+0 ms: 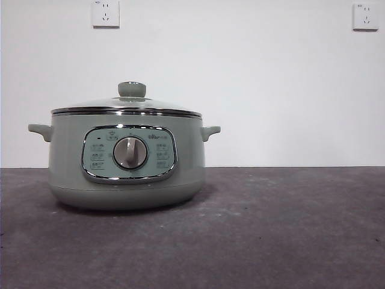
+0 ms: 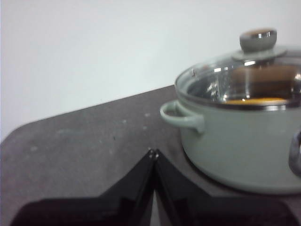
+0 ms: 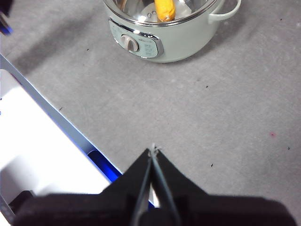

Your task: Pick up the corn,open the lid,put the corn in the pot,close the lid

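Note:
The sage-green pot [image 1: 126, 162] stands left of centre on the grey table, its glass lid [image 1: 127, 105] with the green knob seated on the rim. The corn [image 3: 164, 8] lies inside the pot, seen through the glass from above; it shows as a yellow-orange strip in the left wrist view [image 2: 256, 100]. The pot [image 2: 240, 141] and lid [image 2: 244, 66] also show in the left wrist view, and the pot in the right wrist view [image 3: 164, 40]. My left gripper [image 2: 153, 151] is shut and empty, low beside the pot's handle side. My right gripper [image 3: 153, 149] is shut and empty, high above the table, away from the pot.
Two wall sockets [image 1: 106, 13] sit on the white wall behind. The table's edge with a blue strip and white surface [image 3: 42, 136] shows in the right wrist view.

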